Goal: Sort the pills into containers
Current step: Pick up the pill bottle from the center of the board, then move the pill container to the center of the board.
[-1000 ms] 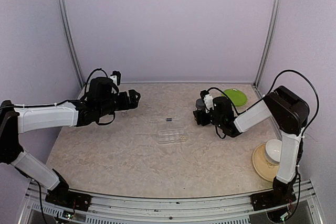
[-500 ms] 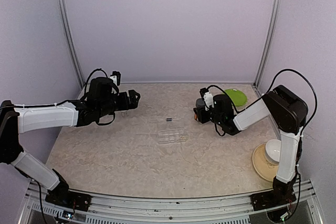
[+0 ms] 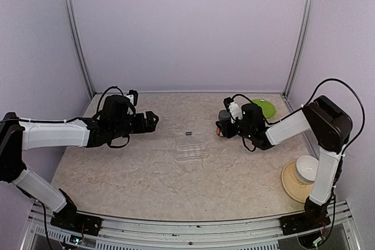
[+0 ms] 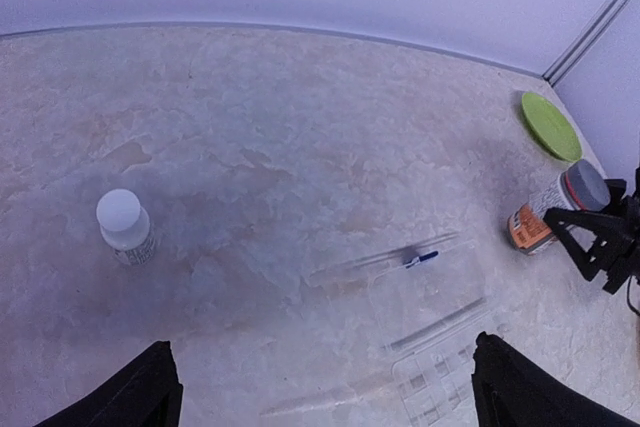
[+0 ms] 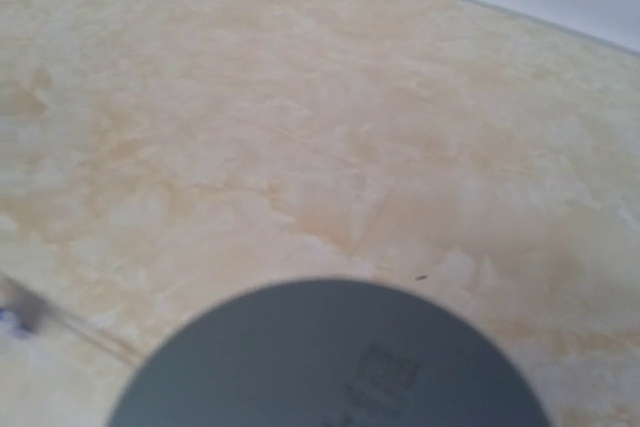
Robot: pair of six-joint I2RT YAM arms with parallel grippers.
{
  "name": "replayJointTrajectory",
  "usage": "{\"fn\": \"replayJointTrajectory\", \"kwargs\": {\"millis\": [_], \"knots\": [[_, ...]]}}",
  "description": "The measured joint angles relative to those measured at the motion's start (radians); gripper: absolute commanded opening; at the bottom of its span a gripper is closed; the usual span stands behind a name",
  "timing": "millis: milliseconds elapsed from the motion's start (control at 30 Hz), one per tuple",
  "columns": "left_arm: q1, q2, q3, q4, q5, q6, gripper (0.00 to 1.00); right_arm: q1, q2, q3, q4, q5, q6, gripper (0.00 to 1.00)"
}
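A clear flat pill box [image 3: 192, 151] lies mid-table; it also shows in the left wrist view [image 4: 440, 352]. One dark blue pill [image 3: 188, 133] lies just beyond it, also in the left wrist view [image 4: 421, 259]. My left gripper [image 3: 151, 120] is open and empty, left of the box; its fingertips [image 4: 150, 387] frame bare table. My right gripper [image 3: 226, 126] is at an orange bottle with a grey cap [image 3: 222, 122]. That cap [image 5: 330, 357] fills the lower right wrist view and hides the fingers, so I cannot tell whether they grip it.
A small white-capped bottle [image 4: 121, 224] stands left of the box. A green plate [image 3: 263, 108] lies at the back right. A white bowl on a tan plate [image 3: 304, 171] sits at the near right. Walls enclose three sides.
The left gripper has moved down slightly. The right arm has moved its elbow slightly to the right, and its gripper has stayed at the orange bottle.
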Motion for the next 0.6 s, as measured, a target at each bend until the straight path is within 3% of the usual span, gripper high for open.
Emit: {"fn": "replayJointTrajectory", "kwargs": {"millis": [367,600], "knots": [[-0.039,0.116,-0.043,0.005,-0.018,-0.027,0.99,0.019,-0.288,-0.057,-0.118,-0.058,0.012,0.45],[-0.066,0.241,-0.043,0.004,-0.057,-0.027,0.99,0.109,-0.423,-0.107,-0.227,-0.051,0.005,0.45]]}}
